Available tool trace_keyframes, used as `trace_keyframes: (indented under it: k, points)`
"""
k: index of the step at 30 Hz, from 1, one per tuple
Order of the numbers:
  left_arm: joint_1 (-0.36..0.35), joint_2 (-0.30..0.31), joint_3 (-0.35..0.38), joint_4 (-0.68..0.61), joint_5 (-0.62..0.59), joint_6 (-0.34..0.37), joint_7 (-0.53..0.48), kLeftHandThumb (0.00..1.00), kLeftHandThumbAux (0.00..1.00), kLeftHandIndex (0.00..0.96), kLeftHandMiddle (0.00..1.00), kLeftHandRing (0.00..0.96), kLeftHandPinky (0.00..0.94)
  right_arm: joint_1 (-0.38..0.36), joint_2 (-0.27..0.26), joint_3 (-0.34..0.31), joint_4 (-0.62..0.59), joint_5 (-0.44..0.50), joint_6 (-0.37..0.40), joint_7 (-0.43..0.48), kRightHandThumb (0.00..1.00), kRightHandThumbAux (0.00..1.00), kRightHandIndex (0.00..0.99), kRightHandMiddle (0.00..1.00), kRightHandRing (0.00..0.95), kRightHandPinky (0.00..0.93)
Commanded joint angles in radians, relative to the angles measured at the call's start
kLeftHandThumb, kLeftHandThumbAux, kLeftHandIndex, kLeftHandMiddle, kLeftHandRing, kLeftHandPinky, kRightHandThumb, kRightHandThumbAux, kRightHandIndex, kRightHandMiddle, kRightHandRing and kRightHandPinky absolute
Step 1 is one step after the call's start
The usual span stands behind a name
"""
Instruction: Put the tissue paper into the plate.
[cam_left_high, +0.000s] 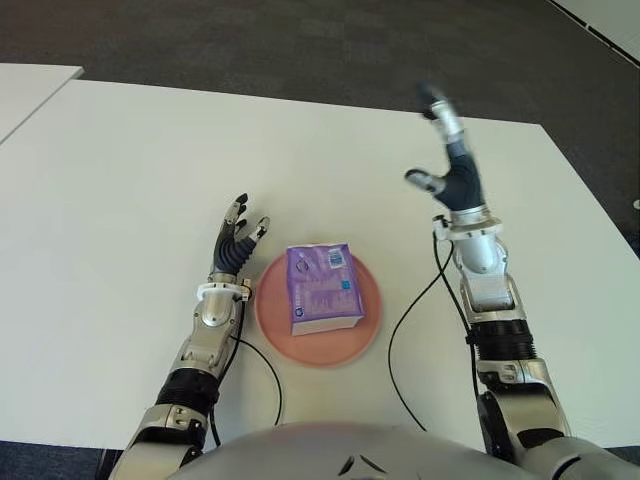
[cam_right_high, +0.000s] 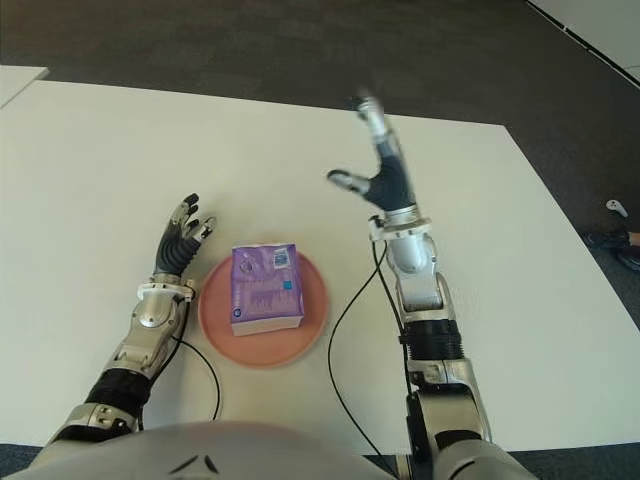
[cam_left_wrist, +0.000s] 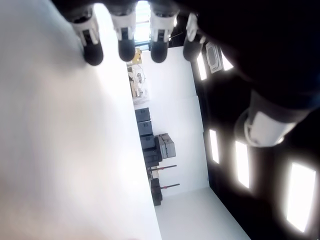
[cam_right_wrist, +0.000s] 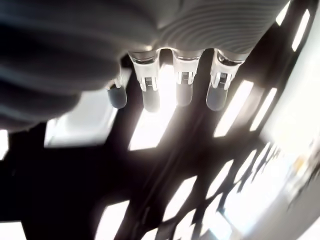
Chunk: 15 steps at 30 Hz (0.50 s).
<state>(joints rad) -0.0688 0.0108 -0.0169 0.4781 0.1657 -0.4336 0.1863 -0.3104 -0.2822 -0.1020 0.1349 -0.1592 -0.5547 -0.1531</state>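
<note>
Fingers (cam_left_high: 447, 125) of both hands spread, holding nothing; tissue pack (cam_left_high: 321, 287) lies on the plate (cam_left_high: 367, 300).

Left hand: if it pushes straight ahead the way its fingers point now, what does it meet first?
Likely nothing: the left hand, open beside the plate, points away from the robot over bare table. The tissue pack lies off that line, to its right.

Head stereo pair looks down, sharing table (cam_left_high: 120, 180); wrist cameras close behind fingers (cam_left_wrist: 125, 47).
</note>
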Motion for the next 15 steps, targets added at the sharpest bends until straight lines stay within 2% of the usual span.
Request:
trace_keyframes:
  k: [1,2,4,6,15]
  points:
    - [0.053,-0.001,0.002,0.011,-0.004,0.027,0.001,0.056,0.537,0.0,0.0,0.0,0.021,0.05,0.142,-0.014,0.103,0.058,-0.09,-0.081,0.112,0.33,0.0,0.0,0.0,0.0]
    - [0.056,0.0,0.002,0.006,-0.003,0.027,0.001,0.056,0.538,0.0,0.0,0.0,0.023,0.053,0.163,-0.006,0.143,0.053,-0.117,-0.092,0.103,0.336,0.0,0.0,0.0,0.0]
    - [0.062,0.003,0.001,-0.008,0.003,0.033,0.001,0.056,0.542,0.0,0.0,0.0,0.031,0.066,0.215,0.013,0.342,0.03,-0.217,-0.123,0.07,0.361,0.0,0.0,0.0,0.0]
    - [0.068,0.006,0.0,-0.021,0.006,0.039,0.0,0.055,0.546,0.0,0.0,0.0,0.034,0.071,0.235,0.016,0.447,0.02,-0.273,-0.136,0.052,0.376,0.0,0.0,0.0,0.0]
    - [0.081,0.013,-0.001,-0.069,-0.007,0.075,-0.023,0.036,0.558,0.0,0.0,0.0,0.018,0.038,0.238,0.008,0.554,-0.002,-0.373,-0.163,0.032,0.393,0.0,0.0,0.0,0.0]
